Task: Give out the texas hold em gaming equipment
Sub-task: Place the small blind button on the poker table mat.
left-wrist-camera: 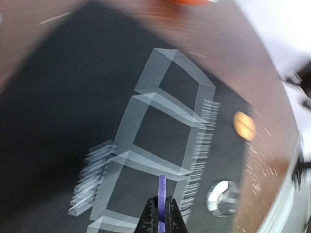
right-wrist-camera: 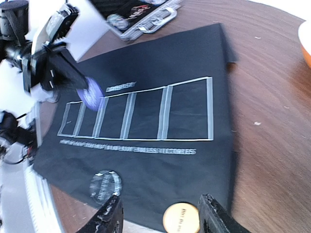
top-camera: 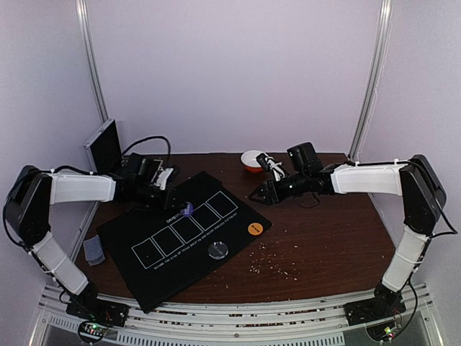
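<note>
Two in play: my left end effector [left-wrist-camera: 159, 206] clamped on purple disc [left-wrist-camera: 162, 187], edge-on over the mat [left-wrist-camera: 48, 97]; my right end effector [right-wrist-camera: 158, 213] apart, orange disc [right-wrist-camera: 181, 218] straight ahead, off-centre in its gap

High rear view, close wrist views — all sharing the mat [top-camera: 155, 285]
</note>
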